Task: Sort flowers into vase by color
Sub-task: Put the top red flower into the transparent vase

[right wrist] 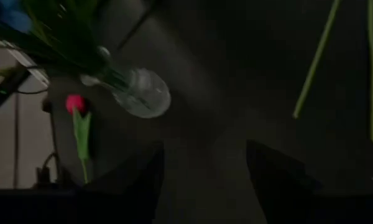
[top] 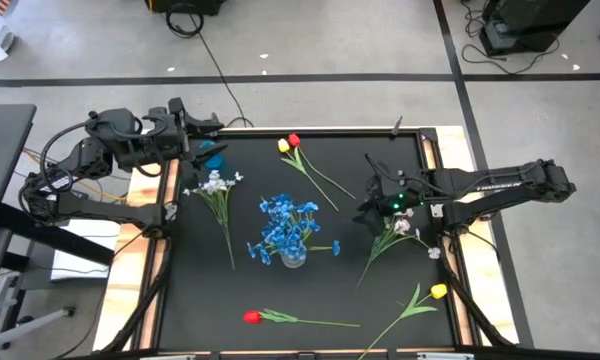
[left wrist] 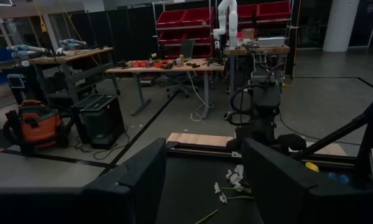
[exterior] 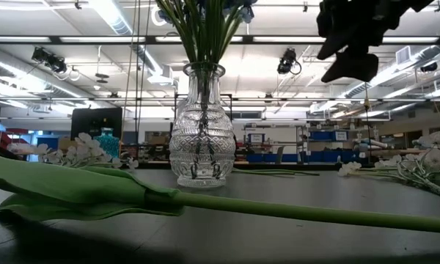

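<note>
We see the glass vase (top: 293, 257) standing mid-tabletop (top: 380, 300) with the blue flowers (top: 285, 225) already in it; in the low view the vase (exterior: 199, 128) is upright with green stems rising out of its neck. Loose on the dark tabletop: a red tulip (top: 251, 317) near the front edge, a yellow tulip (top: 438, 291) front right, a red and a yellow tulip (top: 289, 143) lying together at the back, one white sprig (top: 214, 184) on the left, and another white sprig (top: 408, 226) on the right.

Right gripper (top: 364, 212) hovers above the tabletop just beside the right white sprig, between it and the vase, fingers spread, nothing between them. Its wrist view looks down on the vase (right wrist: 140, 92) and the front red tulip (right wrist: 76, 103), with dark fingers (right wrist: 133, 180) apart and empty.

Left gripper (top: 206, 135) waits at the back left corner, off the flowers, fingers (left wrist: 140, 177) spread and empty; we see the right white sprig (left wrist: 233, 180) far off between them.
</note>
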